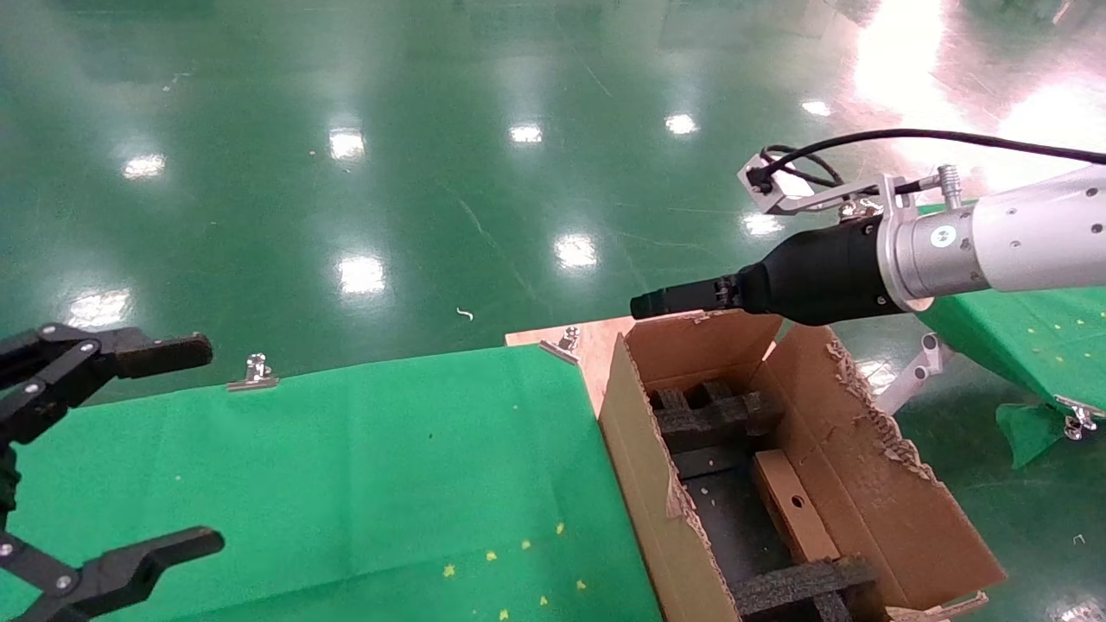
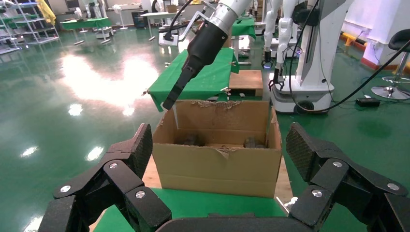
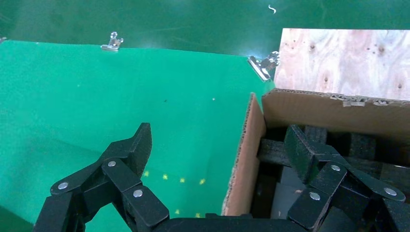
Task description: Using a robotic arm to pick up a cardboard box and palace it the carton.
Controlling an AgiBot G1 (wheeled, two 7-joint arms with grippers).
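Item, as I read it: cardboard box (image 1: pixel 793 507) lying inside the carton (image 1: pixel 873 466) between foam inserts, apparently delivered; right pincer (image 3: pixel 220 154) released and empty over the carton's far edge; left pincer (image 1: pixel 138 449) spread, idle above the green worktop (image 1: pixel 346 466).

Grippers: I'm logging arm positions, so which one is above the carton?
The right gripper, on the white arm, hangs over the carton's far end, open and empty. The left gripper hovers over the green cloth.
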